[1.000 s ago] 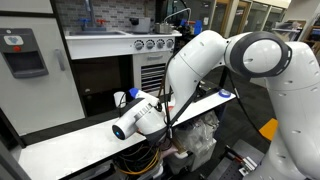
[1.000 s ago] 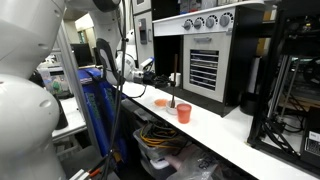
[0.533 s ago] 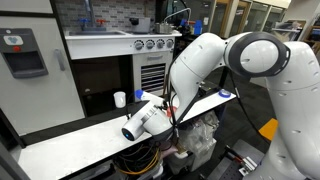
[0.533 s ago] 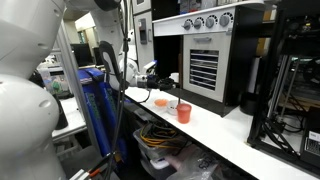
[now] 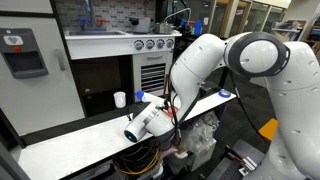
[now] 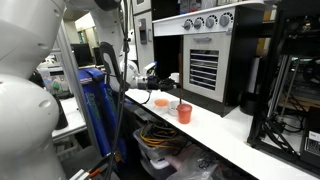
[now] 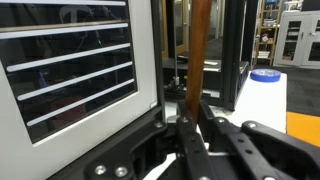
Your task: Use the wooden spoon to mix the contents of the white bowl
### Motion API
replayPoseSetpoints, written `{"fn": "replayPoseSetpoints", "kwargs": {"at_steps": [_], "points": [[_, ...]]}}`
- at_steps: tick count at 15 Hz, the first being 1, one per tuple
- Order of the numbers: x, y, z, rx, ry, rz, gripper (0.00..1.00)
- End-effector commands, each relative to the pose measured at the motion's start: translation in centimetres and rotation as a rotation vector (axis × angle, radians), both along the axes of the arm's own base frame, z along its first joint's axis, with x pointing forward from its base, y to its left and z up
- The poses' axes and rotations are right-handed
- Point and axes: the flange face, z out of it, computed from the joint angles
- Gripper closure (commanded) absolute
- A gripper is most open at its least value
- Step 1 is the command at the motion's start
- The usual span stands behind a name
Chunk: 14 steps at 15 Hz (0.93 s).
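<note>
My gripper (image 7: 194, 112) is shut on the wooden spoon (image 7: 199, 50). In the wrist view the spoon's brown handle runs straight up between the fingers, and its head is out of view. In an exterior view the gripper (image 6: 152, 73) hangs over the white counter, beside the orange dish (image 6: 160, 101). A small white dish that looks like the white bowl (image 5: 139, 96) sits between the orange dish and the red-orange cup. The bowl's contents cannot be seen in any view.
A red-orange cup (image 6: 184, 113) stands on the long white counter (image 5: 70, 145) near the orange dish. A blue-topped item (image 7: 265, 75) lies further along the counter. A white oven-like cabinet with slats (image 6: 205, 65) stands behind, and cables hang below the counter edge.
My wrist has moved a little along the counter, with the spoon still in the jaws. The dishes have not moved.
</note>
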Motion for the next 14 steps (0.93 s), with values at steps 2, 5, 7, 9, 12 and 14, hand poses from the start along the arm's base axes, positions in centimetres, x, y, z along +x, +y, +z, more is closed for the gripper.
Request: {"fn": "replayPoseSetpoints", "kwargs": {"at_steps": [2, 5, 7, 9, 12, 14], "points": [[-0.6, 1.2, -0.6, 0.049, 0.024, 0.026, 0.97], [-0.6, 2.7, -0.1, 0.081, 0.015, 0.038, 0.97], [-0.6, 3.6, 0.2, 0.097, 0.010, 0.051, 0.97], [-0.7, 4.3, 0.4, 0.111, 0.009, 0.060, 0.97], [-0.8, 4.7, 0.5, 0.118, 0.010, 0.066, 0.97], [-0.9, 4.5, 0.3, 0.113, 0.014, 0.065, 0.97]]}}
